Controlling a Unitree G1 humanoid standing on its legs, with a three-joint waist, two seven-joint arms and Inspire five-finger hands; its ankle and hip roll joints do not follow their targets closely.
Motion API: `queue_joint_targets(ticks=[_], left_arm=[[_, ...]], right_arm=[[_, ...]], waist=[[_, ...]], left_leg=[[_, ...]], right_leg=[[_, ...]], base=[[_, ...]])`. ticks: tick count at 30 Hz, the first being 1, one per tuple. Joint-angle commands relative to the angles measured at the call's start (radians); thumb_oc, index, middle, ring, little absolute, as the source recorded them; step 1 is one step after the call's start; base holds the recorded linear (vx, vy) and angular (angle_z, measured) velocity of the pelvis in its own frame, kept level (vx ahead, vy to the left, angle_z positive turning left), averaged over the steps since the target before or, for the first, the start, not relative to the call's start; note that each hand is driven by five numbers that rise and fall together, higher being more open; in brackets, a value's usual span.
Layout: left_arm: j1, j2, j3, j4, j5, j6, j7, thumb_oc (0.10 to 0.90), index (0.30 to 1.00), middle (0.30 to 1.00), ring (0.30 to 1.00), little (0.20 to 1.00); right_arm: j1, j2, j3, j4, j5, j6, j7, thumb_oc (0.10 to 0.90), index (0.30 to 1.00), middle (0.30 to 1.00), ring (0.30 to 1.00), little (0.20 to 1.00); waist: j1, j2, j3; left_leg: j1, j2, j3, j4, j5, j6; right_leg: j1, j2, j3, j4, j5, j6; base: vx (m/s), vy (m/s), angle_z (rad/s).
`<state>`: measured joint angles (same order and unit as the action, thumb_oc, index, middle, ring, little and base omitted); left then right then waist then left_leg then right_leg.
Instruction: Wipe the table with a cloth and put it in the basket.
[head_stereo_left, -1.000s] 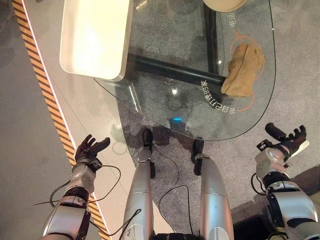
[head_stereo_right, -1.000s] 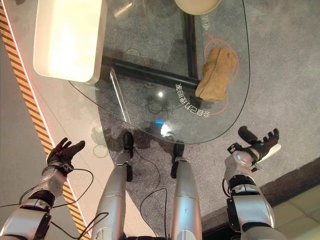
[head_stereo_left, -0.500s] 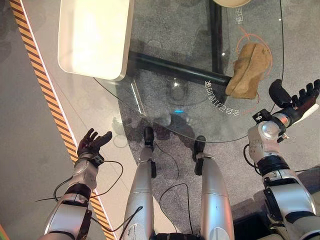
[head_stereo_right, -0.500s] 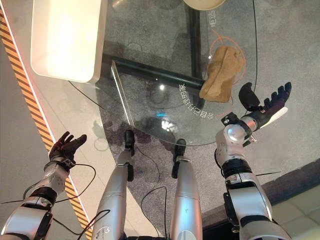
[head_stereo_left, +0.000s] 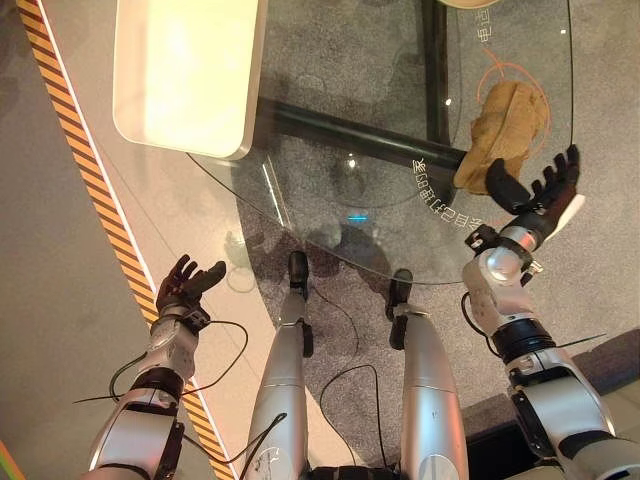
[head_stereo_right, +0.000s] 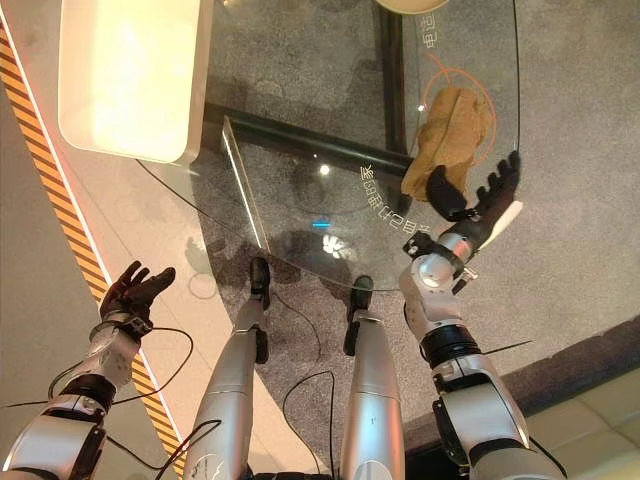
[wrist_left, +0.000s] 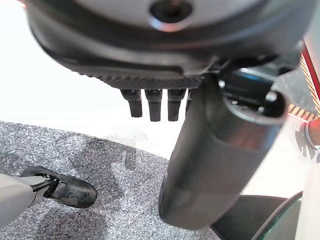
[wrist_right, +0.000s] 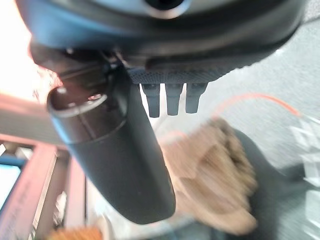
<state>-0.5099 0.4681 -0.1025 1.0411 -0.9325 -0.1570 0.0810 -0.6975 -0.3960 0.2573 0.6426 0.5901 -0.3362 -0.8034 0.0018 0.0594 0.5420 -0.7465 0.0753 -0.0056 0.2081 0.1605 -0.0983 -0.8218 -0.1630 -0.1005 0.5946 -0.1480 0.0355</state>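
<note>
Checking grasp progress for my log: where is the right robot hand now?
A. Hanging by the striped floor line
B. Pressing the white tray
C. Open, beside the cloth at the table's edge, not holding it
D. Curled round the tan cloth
C: the right robot hand has its fingers spread just short of the tan cloth on the glass table, holding nothing.

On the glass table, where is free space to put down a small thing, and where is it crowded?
The glass table is bare across its middle, between the cream tray on the robot's left and the tan cloth on its right. The right end is crowded: the cloth lies there, with the open right hand just beside it.
</note>
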Motion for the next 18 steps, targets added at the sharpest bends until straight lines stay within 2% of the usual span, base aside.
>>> queue_joint_targets(ticks=[1,8,18], left_arm=[[0.047,0.002,0.03,0.015,-0.015,-0.059,0.032,0.8,0.9,0.9,0.9,0.9],[0.027,0.004,0.017,0.023,-0.006,-0.045,0.035,0.8,0.9,0.9,0.9,0.9],[0.007,-0.002,0.001,0.044,0.01,-0.042,0.037,0.8,0.9,0.9,0.9,0.9]], right_arm=[[0.0,-0.053,0.007,-0.07,-0.01,-0.011,0.055,0.8,0.9,0.9,0.9,0.9],[-0.04,-0.049,0.054,-0.026,0.019,0.034,0.068,0.8,0.9,0.9,0.9,0.9],[-0.116,-0.063,0.062,0.045,-0.025,0.095,-0.037,0.8,0.9,0.9,0.9,0.9]], waist=[[-0.008,0.019,-0.022],[0.003,0.023,-0.022],[0.014,0.028,-0.022]], left_leg=[[0.016,-0.048,0.049,0.116,-0.157,0.035],[0.018,-0.048,0.051,0.121,-0.153,0.033],[0.021,-0.05,0.051,0.131,-0.155,0.036]], right_leg=[[0.081,0.004,0.003,-0.23,0.104,0.019],[0.085,-0.002,-0.008,-0.227,0.103,0.015],[0.083,-0.004,-0.011,-0.209,0.102,0.017]], base=[[0.0,0.0,0.0],[0.0,0.0,0.0],[0.0,-0.002,0.0]])
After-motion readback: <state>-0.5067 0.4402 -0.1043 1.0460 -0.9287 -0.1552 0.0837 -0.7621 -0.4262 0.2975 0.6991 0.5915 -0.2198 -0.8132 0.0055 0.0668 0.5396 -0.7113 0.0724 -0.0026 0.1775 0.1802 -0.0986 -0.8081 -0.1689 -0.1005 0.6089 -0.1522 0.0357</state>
